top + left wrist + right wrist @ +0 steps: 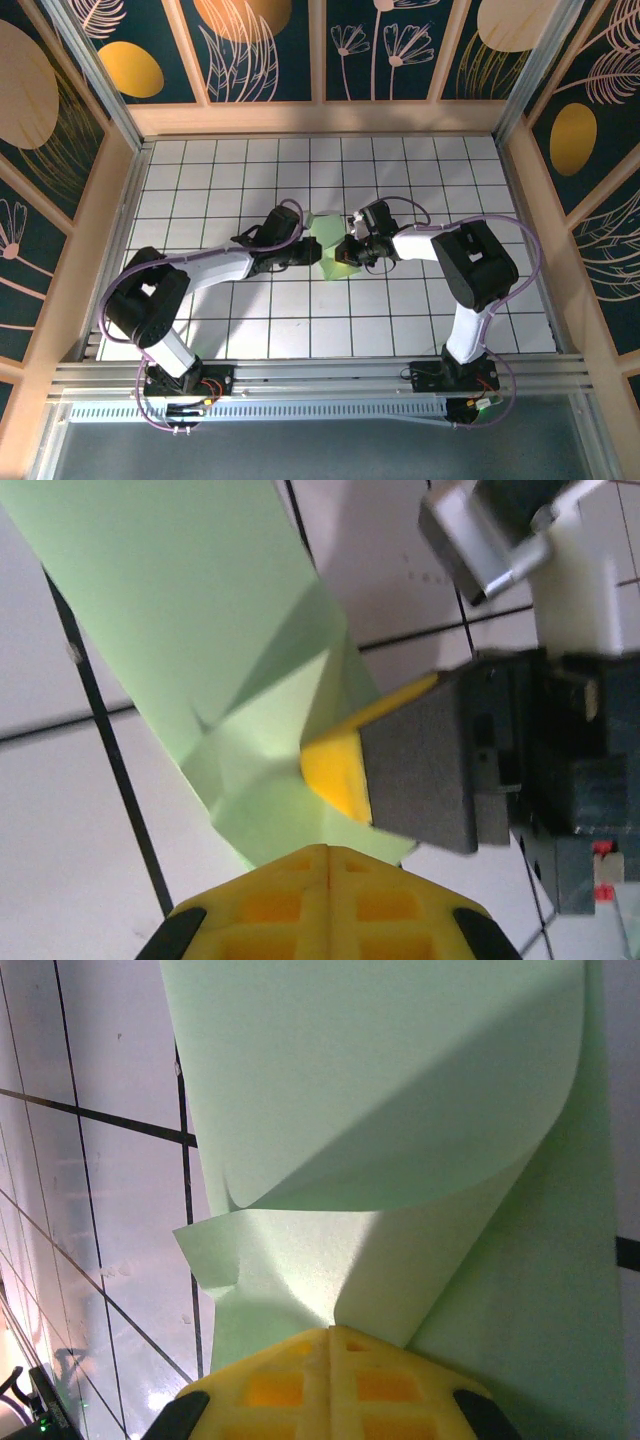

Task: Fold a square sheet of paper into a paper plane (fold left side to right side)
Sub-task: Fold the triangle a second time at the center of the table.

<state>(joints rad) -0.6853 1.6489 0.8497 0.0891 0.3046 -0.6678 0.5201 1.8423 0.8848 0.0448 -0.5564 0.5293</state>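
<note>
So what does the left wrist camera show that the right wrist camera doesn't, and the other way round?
Left wrist camera: past the left gripper, the right gripper, shut, its yellow-padded tip against the creased sheet of paper. Right wrist camera: a flap of that paper curling over in a loose loop. Both: pale green paper on white grid tiles, and the camera's own yellow fingertips shut at the bottom.

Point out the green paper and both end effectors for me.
green paper (pixel 380 1090), right wrist view, curled-over flap.
left end effector (pixel 328 852), left wrist view, where yellow fingertips meet.
right end effector (pixel 332 1332), right wrist view, where yellow fingertips meet.
</note>
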